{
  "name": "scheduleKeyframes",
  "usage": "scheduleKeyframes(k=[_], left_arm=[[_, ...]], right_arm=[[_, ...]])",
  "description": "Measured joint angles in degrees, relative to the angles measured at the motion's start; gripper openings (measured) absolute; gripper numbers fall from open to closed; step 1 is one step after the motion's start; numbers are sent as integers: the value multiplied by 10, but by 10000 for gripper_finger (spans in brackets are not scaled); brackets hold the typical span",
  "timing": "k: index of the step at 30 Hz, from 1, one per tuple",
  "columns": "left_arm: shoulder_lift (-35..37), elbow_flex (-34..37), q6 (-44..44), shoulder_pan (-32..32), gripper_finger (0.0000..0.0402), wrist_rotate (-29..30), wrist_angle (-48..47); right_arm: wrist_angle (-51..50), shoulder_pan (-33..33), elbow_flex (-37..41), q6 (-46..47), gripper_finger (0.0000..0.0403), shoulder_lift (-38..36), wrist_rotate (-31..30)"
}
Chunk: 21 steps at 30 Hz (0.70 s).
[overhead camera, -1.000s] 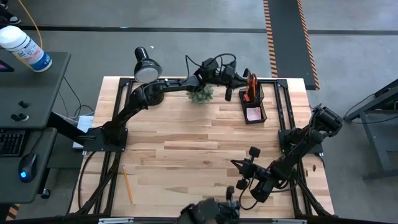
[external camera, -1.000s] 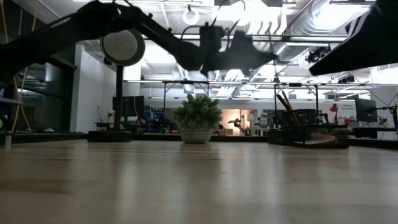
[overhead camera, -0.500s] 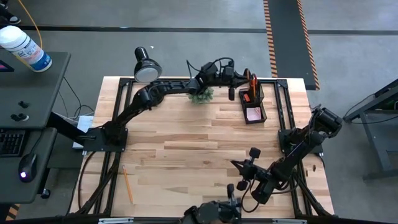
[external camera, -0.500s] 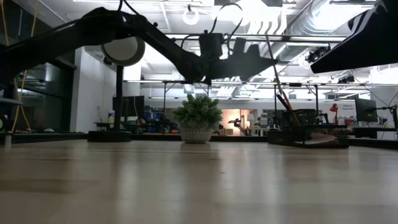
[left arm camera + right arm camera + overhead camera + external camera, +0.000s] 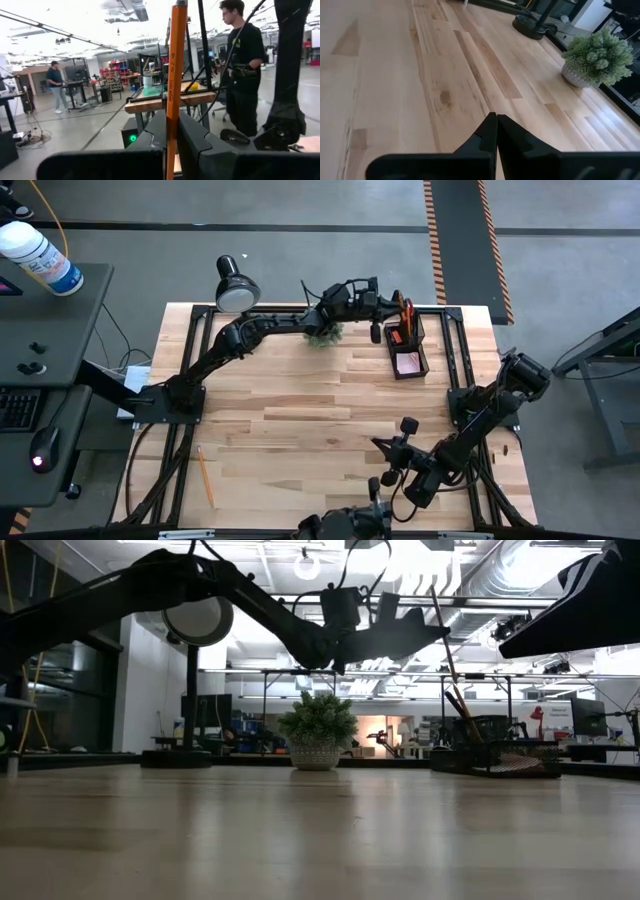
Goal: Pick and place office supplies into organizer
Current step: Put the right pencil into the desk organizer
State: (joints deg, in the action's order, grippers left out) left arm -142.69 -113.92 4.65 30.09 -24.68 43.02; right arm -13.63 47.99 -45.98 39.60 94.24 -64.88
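orange pencil (image 5: pixel 172 95) stands upright, pinched between the left fingers (image 5: pixel 192 137).

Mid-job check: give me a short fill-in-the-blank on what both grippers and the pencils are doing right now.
1. The left gripper is shut on an orange ____.
2. That gripper hangs near the black mesh organizer, beside the small green ____.
3. The right gripper, over the table's right half, is shut and holds ____.
4. A second pencil lies on the table near the ____ arm's base.

Missing words: pencil; plant; nothing; left
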Motion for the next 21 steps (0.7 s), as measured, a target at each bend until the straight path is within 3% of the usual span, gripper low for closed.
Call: scheduleKeyframes(k=[7,10,18,21], left_arm=[[-9,-66,30,3,0,-47,-106],[-9,-90,40,3,0,-39,-154],[-10,-91,43,3,0,-47,-141],[-30,-92,31,3,0,-63,-96]], right_arm=[[0,-9,0,-5,1,0,3],[0,-9,0,-10,2,0,3],[1,-8,0,-14,2,0,3],[1,-8,0,-18,1,0,2]])
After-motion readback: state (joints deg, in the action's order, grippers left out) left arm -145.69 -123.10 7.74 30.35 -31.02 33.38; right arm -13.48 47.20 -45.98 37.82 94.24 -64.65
